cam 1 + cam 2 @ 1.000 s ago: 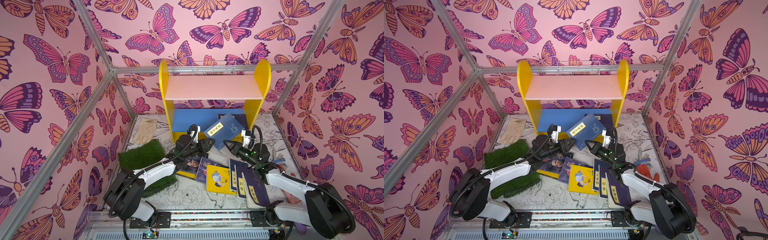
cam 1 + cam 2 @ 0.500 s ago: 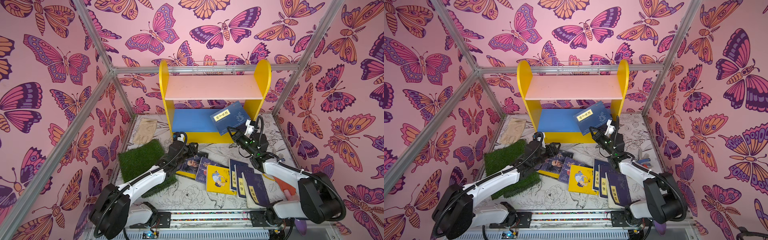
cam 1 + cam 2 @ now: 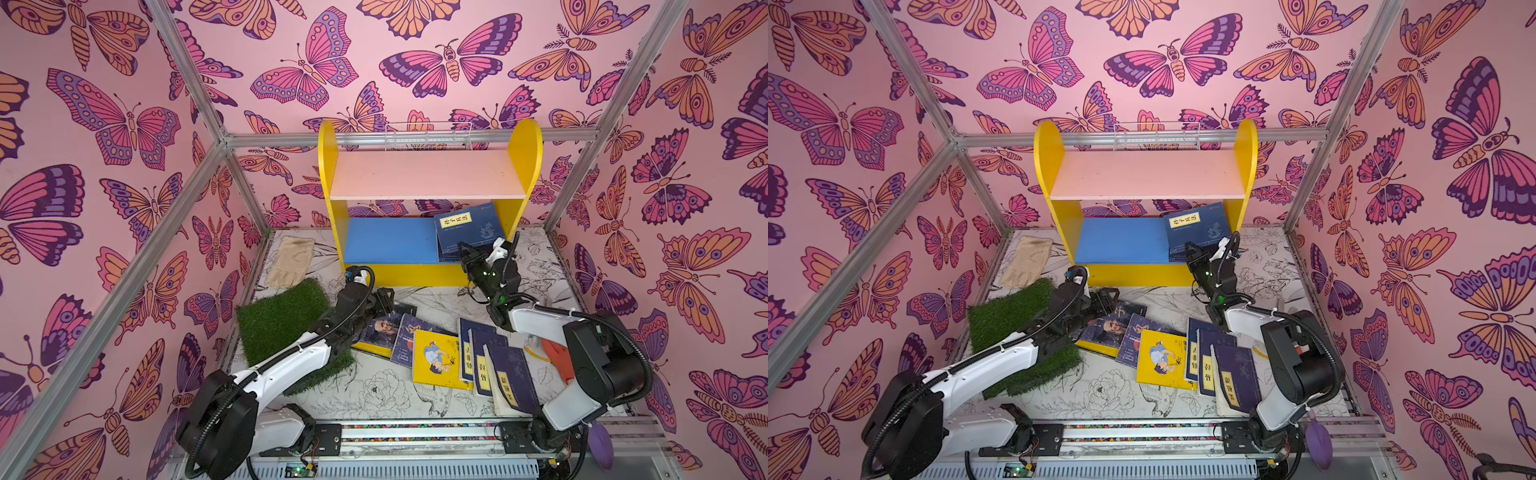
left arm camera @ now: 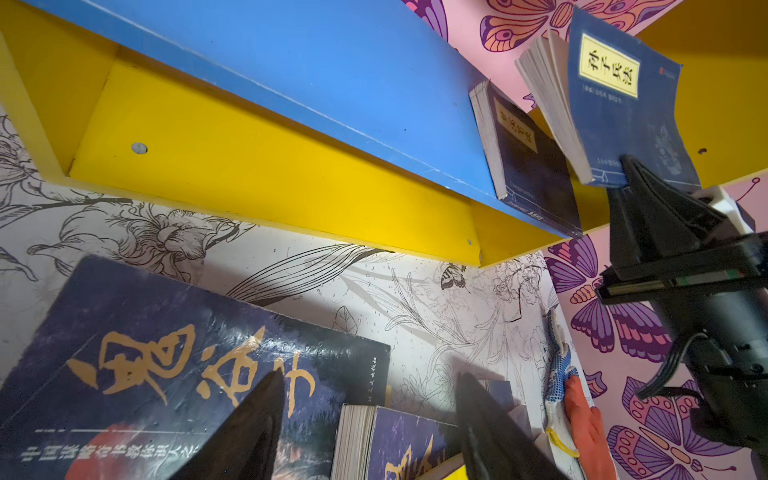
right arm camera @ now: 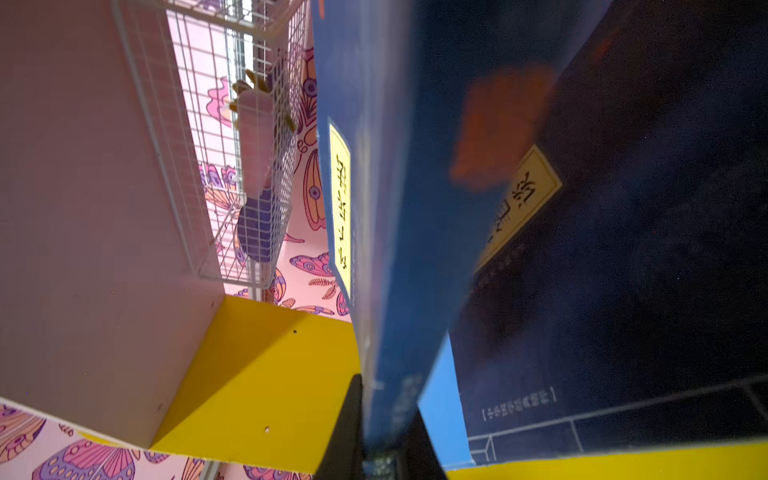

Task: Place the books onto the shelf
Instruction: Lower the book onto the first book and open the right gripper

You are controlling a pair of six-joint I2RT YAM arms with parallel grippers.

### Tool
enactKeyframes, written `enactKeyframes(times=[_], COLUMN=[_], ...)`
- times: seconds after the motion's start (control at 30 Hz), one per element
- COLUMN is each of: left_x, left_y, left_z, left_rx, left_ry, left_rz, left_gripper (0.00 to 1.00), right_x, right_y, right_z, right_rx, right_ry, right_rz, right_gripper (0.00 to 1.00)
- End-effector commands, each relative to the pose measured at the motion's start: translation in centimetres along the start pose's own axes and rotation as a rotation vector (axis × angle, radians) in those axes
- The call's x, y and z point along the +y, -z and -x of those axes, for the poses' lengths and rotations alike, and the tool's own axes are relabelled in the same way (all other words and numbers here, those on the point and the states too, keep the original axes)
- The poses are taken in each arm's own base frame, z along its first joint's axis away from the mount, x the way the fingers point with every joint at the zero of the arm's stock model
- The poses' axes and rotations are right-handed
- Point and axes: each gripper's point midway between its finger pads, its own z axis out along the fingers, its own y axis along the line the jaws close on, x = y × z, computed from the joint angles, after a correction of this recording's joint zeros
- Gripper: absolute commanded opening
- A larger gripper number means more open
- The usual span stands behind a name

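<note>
Pinch confirmed: right fingers [image 5: 347, 419] are closed on the bottom edge of a blue book [image 3: 471, 226] with a yellow title label. Book rises tilted from the fingertips into the lower tier of the shelf [image 3: 328, 166], close to the yellow side panel [image 3: 524, 145] on the right arm's side. Can't tell if its edge touches the blue board [image 3: 386, 241]. Beneath the pinched book, a flat navy book [image 4: 530, 166] lies on the same board. Above both sits the pink board [image 3: 424, 174].

Other arm: left fingers [image 4: 253, 428] are spread, nothing between them. One tip is over a black book [image 4: 158, 345] with orange characters lying on the table [image 3: 386, 395]; contact unclear. Other tip is by a dark blue book [image 3: 406, 341] right next to it. Outward toward the right arm: yellow book [image 3: 436, 361], then overlapping navy books [image 3: 513, 374], all flat on the table. Behind the left fingers, under that arm, green turf [image 3: 282, 320]; beige glove [image 3: 291, 259] beyond it.
</note>
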Motion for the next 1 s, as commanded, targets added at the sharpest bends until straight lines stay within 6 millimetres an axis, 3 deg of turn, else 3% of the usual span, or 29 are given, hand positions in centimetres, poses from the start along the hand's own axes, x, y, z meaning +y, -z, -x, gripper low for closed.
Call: enactKeyframes(times=[0.0,0.37,0.6,0.8,0.97], left_x=[0.3,0.5,0.6,0.6,0.3], left_y=[0.6,0.8,0.6,0.5,0.5], left_z=[0.3,0.3,0.3,0.2,0.3], left_rx=[-0.001,0.007,0.012,0.017,0.015], left_ry=[-0.022,-0.024,-0.016,-0.007,-0.007], left_rz=[0.017,0.023,0.026,0.024,0.017], left_gripper=[0.67,0.68,0.68,0.68,0.68], right_x=[2.4,0.5,0.1,-0.4,0.1], right_y=[-0.5,0.2,-0.7,-0.4,-0.3], right_z=[1.7,1.3,-0.2,-0.4,-0.8], right_rx=[-0.115,-0.150,-0.075,-0.061,-0.008], right_ry=[-0.075,-0.069,-0.091,-0.117,-0.090], right_rz=[0.076,-0.051,-0.067,-0.099,-0.152], right_gripper=[0.00,0.01,0.04,0.30,0.39])
